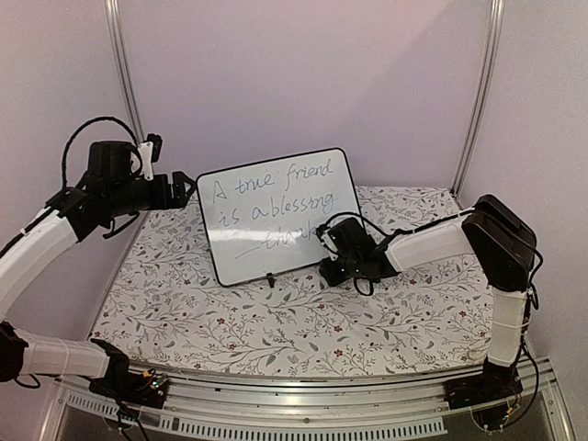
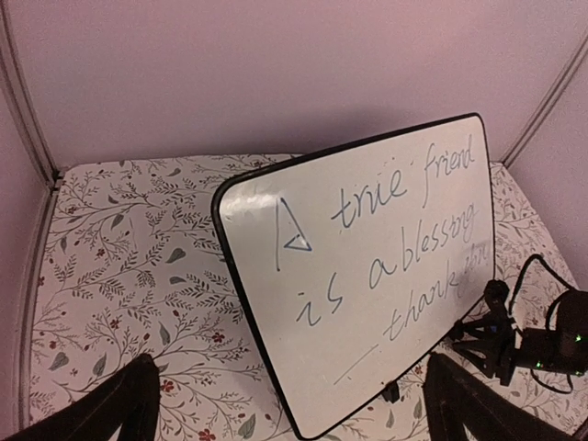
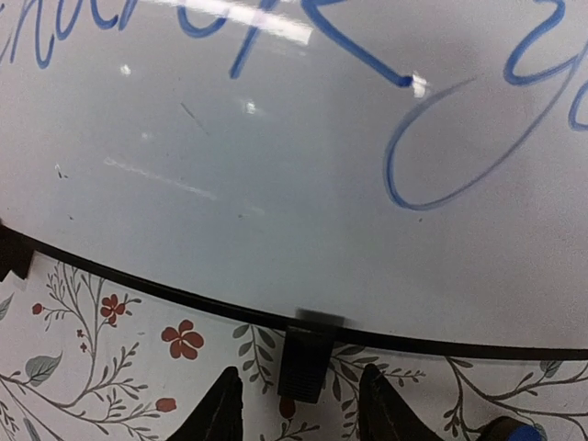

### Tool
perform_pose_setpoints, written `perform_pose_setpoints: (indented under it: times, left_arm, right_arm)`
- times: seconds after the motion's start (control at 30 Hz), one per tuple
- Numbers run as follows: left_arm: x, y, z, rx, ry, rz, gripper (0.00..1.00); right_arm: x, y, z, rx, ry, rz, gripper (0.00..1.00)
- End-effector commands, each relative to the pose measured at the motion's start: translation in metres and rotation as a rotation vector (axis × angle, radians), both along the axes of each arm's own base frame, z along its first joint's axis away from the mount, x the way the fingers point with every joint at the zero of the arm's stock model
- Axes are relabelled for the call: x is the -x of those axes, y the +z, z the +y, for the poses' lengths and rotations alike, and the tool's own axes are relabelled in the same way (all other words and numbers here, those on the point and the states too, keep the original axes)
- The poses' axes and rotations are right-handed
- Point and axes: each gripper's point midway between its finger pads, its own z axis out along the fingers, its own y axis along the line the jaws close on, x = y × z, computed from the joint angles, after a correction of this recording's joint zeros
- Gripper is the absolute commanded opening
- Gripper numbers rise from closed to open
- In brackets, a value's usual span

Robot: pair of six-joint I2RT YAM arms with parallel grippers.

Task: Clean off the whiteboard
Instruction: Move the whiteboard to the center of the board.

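Observation:
The whiteboard [image 1: 276,213] stands tilted on small black feet at the back middle of the table, with blue handwriting across it. It takes up the middle and right of the left wrist view [image 2: 367,276] and the top of the right wrist view [image 3: 276,165]. My left gripper [image 1: 186,188] hovers raised beside the board's upper left corner, open and empty; its dark fingers [image 2: 110,409] show wide apart [image 2: 289,363]. My right gripper [image 1: 323,241] is low at the board's lower right edge, open and empty [image 3: 299,372]. One black stand foot [image 3: 303,363] sits just ahead, between its fingertips [image 3: 220,413].
The table [image 1: 276,322] has a floral cloth. Pale walls and metal corner posts [image 1: 124,73] close the back and sides. A small blue object [image 3: 510,430] shows at the bottom right edge of the right wrist view. Cables [image 1: 354,220] loop off the right wrist.

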Motion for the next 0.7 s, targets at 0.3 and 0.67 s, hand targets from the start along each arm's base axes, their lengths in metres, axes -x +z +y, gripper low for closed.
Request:
perform_pose_setpoints:
  times: [0.3, 0.67]
  left_arm:
    - [-0.004, 0.008, 0.019, 0.025, 0.07, -0.033, 1.0]
    - [0.001, 0.018, 0.029, 0.039, 0.099, -0.063, 1.0]
  right_arm:
    - [0.0, -0.005, 0.01, -0.027, 0.032, -0.009, 0.03]
    - [0.025, 0.002, -0.003, -0.037, 0.091, 0.007, 0.0]
